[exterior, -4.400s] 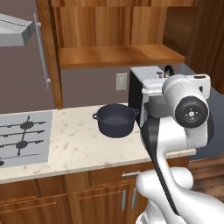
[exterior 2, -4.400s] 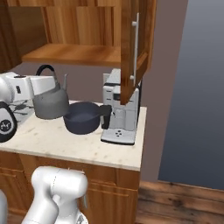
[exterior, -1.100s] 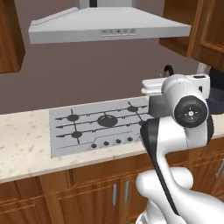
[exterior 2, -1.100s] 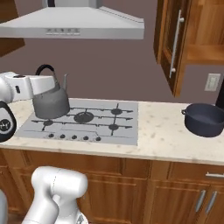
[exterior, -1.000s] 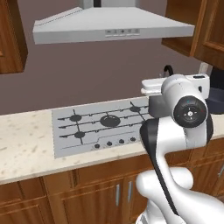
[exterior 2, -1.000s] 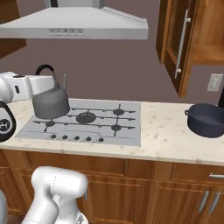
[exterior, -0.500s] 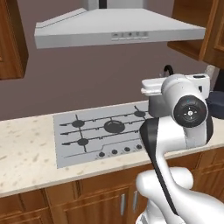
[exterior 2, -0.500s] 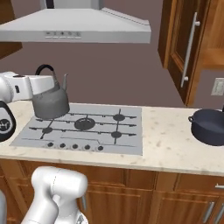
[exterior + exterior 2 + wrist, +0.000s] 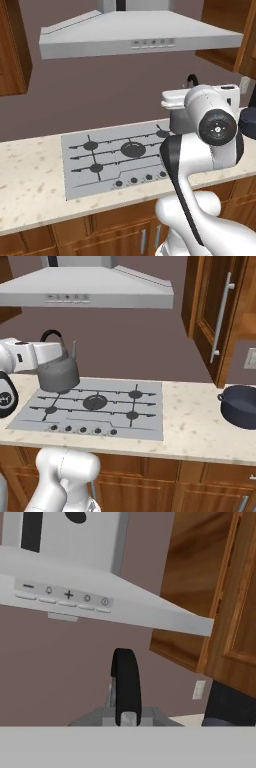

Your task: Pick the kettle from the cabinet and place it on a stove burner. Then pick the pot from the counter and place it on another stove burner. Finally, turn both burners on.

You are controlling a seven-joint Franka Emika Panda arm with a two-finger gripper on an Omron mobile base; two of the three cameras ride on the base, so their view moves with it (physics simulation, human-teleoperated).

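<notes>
Holding kettle [image 9: 59,375] in front of cooktop [image 9: 95,408] — no legible labels.

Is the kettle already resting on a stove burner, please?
No, the kettle hangs in front of the cooktop's middle, held up by the arm.

The kettle [image 9: 59,374] is dull grey metal with a smooth black handle [image 9: 125,682]. Behind it the cooktop [image 9: 95,405] is flat, matt silver-grey with black grates. The counter [image 9: 197,423] around the cooktop is beige speckled stone. The pot [image 9: 241,405] is dark, faintly sheened metal. The cabinet [image 9: 215,311] is warm, grained wood; the hood [image 9: 140,35] is smooth pale metal.
</notes>
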